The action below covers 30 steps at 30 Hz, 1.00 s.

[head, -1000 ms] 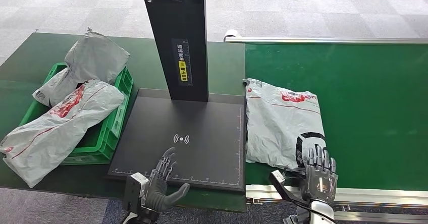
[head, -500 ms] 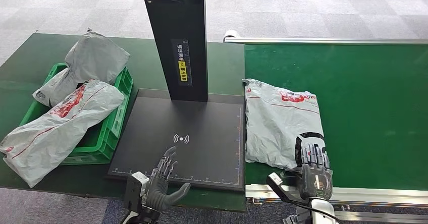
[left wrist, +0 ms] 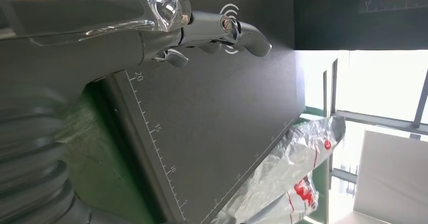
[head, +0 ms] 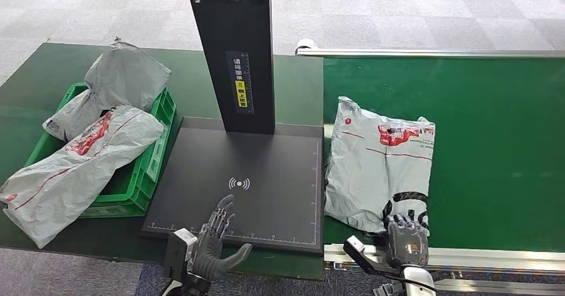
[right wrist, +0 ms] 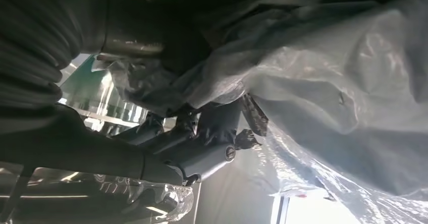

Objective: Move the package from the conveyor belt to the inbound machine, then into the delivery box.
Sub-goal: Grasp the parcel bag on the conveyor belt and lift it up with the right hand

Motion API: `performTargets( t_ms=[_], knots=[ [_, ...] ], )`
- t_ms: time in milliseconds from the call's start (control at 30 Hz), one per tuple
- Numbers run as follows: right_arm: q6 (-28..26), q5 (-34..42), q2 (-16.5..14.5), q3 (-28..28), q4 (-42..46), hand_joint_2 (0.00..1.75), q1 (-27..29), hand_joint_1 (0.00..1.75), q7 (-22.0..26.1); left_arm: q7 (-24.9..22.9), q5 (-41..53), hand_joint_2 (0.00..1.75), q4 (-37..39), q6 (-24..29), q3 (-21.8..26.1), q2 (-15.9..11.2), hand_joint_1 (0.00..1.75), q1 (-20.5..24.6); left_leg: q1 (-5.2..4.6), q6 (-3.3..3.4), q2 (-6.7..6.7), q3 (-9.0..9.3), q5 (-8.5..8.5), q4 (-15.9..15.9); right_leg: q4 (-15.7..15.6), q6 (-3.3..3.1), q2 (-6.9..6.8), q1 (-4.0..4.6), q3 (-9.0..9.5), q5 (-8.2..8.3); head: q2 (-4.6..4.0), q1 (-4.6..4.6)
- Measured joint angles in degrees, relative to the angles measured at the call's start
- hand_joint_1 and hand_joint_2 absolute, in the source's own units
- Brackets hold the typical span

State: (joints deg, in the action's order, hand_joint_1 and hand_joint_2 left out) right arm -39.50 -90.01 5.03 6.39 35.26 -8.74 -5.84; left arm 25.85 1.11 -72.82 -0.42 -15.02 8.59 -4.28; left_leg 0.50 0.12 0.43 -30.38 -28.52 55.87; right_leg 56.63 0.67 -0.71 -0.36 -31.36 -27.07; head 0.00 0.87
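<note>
package (head: 376, 169) now gripped at its near edge by right hand (head: 406, 237) and shifted; lift pending. left hand (head: 214, 237) held wide, empty.

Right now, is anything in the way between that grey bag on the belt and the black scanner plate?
Nothing visible: the package lies right beside the bare inbound machine plate. The right hand grips its near edge.

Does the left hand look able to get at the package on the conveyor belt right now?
Probably not easily: the left hand hovers open over the near edge of the scanner platform, and the grey package lies to the right of it, its near end already gripped by the right hand.
</note>
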Motion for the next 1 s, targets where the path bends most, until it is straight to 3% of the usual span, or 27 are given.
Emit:
performTargets(
  t_ms=[467, 533, 600, 667, 800, 900, 1000],
  knots=[
    [0.0, 1.7, -1.5, -2.1, 0.2, 1.75, 0.5, 1.75, 4.1, 0.1, 0.0, 1.75, 0.0, 0.0, 0.0, -0.1, 0.0, 0.0, 0.0, 0.0, 0.0, -0.02, 0.0, 0.0, 0.0, 0.0, 0.0, 0.0, -0.02, 0.0, 0.0, 0.0],
    [0.2, 7.7, -2.5, -3.3, 0.3, 1.75, 0.6, 1.75, 10.4, 0.3, 0.0, 1.75, -0.1, 0.4, 0.0, -0.1, 0.0, 0.0, 0.0, 0.0, 0.01, -0.04, 0.0, 0.0, 0.0, 0.0, 0.0, 0.0, -0.02, 0.0, 0.0, -0.01],
    [1.9, 19.6, -4.2, -5.5, 0.6, 1.75, 0.7, 1.75, 20.8, 0.5, 0.1, 1.75, -0.5, 1.0, 0.2, -0.2, 0.0, 0.0, 0.01, 0.0, 0.04, -0.04, 0.0, 0.0, 0.0, 0.0, 0.01, 0.01, -0.03, 0.01, 0.0, -0.02],
    [4.7, 28.5, -6.0, -6.9, 1.8, 1.75, 1.2, 1.75, 26.8, 0.6, 0.4, 1.75, -1.2, 1.1, 0.6, -0.3, 0.0, 0.1, 0.02, 0.0, 0.06, -0.04, 0.0, 0.0, 0.0, -0.01, 0.02, 0.03, -0.05, 0.01, 0.0, -0.01],
    [11.7, 35.5, -8.2, -7.9, 7.2, 1.75, 3.7, 1.75, 29.5, 1.1, 1.1, 1.75, -2.2, 1.9, 1.6, -0.6, 0.0, 0.1, 0.04, -0.01, 0.01, -0.08, 0.01, 0.0, 0.0, -0.01, -0.03, 0.04, -0.07, -0.01, 0.0, -0.01],
    [26.1, 49.3, -9.4, -8.6, 21.6, 1.75, 9.6, 1.75, 29.9, 2.5, 1.8, 1.75, -3.0, 2.9, 3.3, -1.0, 0.0, -0.1, 0.05, -0.02, -0.08, -0.22, 0.02, 0.0, 0.0, -0.02, -0.15, 0.04, -0.15, -0.02, 0.0, 0.0],
    [34.2, 59.7, -9.2, -8.6, 35.7, 1.75, 14.3, 1.75, 30.4, 4.3, 2.9, 1.75, -4.1, 3.7, 5.4, -1.5, 0.0, -0.3, 0.04, -0.02, -0.06, -0.3, 0.02, 0.0, 0.0, -0.02, -0.14, 0.02, -0.26, -0.02, 0.0, 0.0]
  ],
)
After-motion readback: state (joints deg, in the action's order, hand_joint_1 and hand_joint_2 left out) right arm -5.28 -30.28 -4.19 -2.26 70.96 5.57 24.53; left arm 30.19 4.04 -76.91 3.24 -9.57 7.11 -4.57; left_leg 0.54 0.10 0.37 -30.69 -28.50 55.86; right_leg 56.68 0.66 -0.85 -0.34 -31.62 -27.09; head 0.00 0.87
